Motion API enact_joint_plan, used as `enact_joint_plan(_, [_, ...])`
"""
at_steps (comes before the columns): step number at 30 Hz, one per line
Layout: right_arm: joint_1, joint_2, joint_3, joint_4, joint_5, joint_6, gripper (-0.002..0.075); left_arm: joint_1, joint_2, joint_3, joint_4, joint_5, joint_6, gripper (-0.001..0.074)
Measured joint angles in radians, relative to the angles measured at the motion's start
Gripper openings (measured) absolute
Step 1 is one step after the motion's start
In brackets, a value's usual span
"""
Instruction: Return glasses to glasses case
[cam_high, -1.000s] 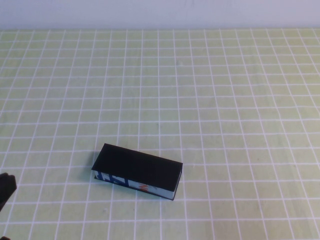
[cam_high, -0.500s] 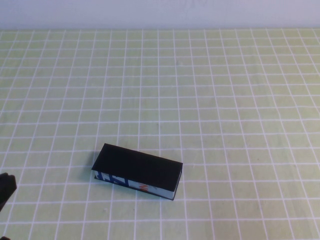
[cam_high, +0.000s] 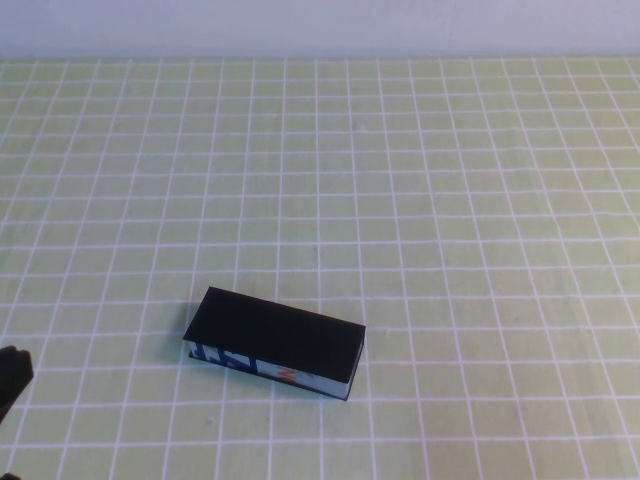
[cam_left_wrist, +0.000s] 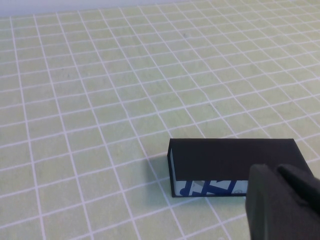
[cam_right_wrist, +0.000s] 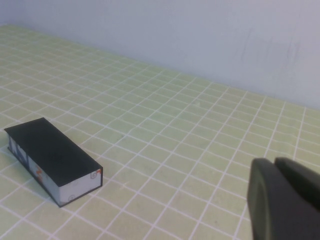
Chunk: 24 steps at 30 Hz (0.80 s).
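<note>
The glasses case lies closed on the green checked cloth, left of centre near the front, with its black lid down and its blue-white front edge with the orange mark facing me. It also shows in the left wrist view and the right wrist view. The glasses are not in view. My left gripper is shut and empty, hovering well to the left of the case; only its tip shows at the high view's lower left edge. My right gripper is shut and empty, well off to the case's right and outside the high view.
The green cloth with a white grid covers the whole table. A pale wall runs along the far edge.
</note>
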<state>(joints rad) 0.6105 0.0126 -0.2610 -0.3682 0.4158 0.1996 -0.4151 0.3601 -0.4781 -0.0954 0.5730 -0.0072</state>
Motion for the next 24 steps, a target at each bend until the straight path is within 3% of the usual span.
enact_joint_plan(13, [0.000,0.000,0.000,0.000,0.000,0.000,-0.0018,0.000,0.000,0.009,0.000,-0.018,0.000,-0.0003])
enact_joint_plan(18, [0.000,0.000,0.000,0.000,0.000,0.000,-0.0018,0.023,0.000,0.108,0.078,-0.215,0.007,-0.0003])
enact_joint_plan(24, [0.000,0.000,0.000,0.000,0.000,0.000,-0.0018,0.149,0.002,0.263,0.080,-0.488,0.007,-0.0003])
